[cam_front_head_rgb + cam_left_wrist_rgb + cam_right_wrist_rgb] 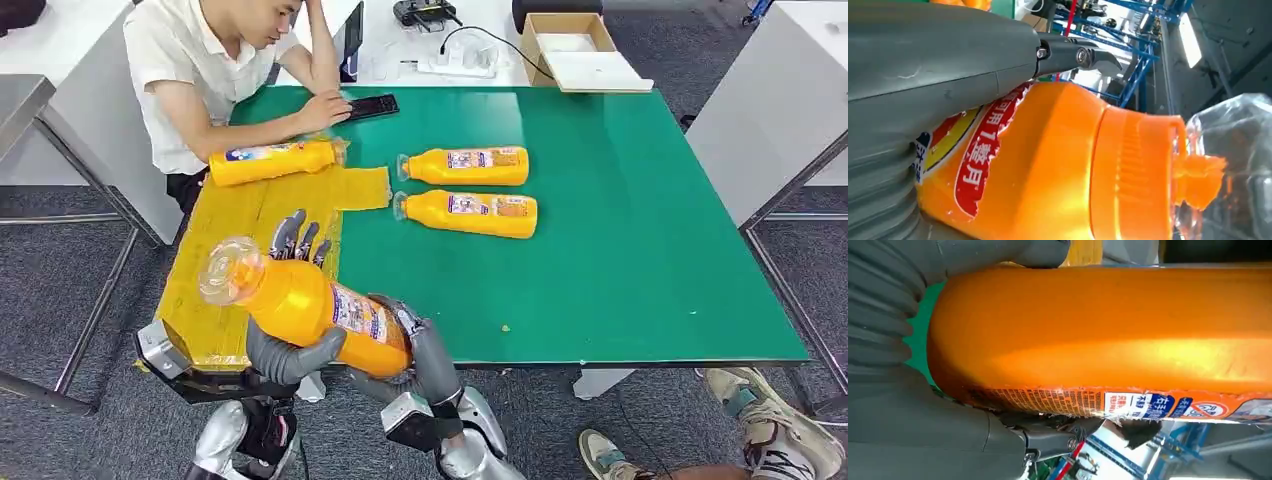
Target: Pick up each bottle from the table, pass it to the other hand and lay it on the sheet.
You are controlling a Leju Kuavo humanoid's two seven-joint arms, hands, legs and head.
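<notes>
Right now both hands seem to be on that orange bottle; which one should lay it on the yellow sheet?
Probably the left hand: it is open around the bottle right over the sheet, while the right hand holds its base beyond the table's edge.

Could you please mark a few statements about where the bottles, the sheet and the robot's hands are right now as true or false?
1. Both hands are on the same bottle. True: the left hand is open around the held bottle and the right hand grips it.
2. Two bottles lie on the bare green table. True: the far bottle and the near bottle lie side by side.
3. The yellow sheet has no bottle on it. False: one bottle lies at its far end.
4. The held bottle's cap points to the robot's right. False: it points left.
5. The phone lies on the yellow sheet. False: it lies on the green table by the person's hand.
</notes>
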